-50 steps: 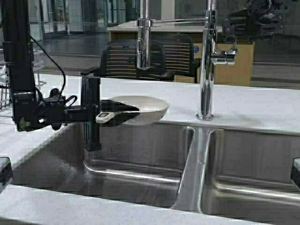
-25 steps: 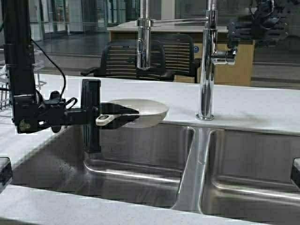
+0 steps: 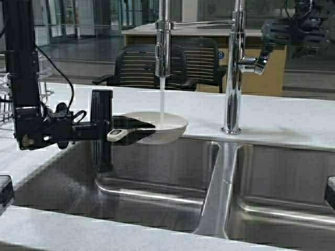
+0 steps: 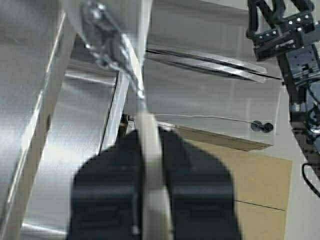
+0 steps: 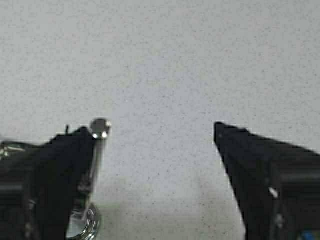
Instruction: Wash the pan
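The cream-white pan (image 3: 170,122) hangs level over the left sink basin (image 3: 152,172). My left gripper (image 3: 140,128) is shut on its stubby handle (image 3: 117,133). Water (image 3: 162,102) runs from the spray head (image 3: 163,52) into the pan. In the left wrist view the cream handle (image 4: 151,170) is pinched between my dark fingers (image 4: 195,190). My right gripper (image 3: 292,32) is up at the back right beside the faucet lever (image 3: 257,61), and it is open. In the right wrist view the lever tip (image 5: 100,127) sits against one finger (image 5: 60,170) above the counter (image 5: 160,60).
The tall chrome faucet post (image 3: 232,78) stands on the white counter (image 3: 282,120) between the two basins. The right basin (image 3: 285,183) lies beyond the divider. A wire rack (image 3: 4,99) stands at the far left, with a black chair (image 3: 141,65) behind the counter.
Water has started flowing from the spray head into the pan. The faucet lever has swung outward and my right gripper has shifted a little right. The left arm and pan stay put.
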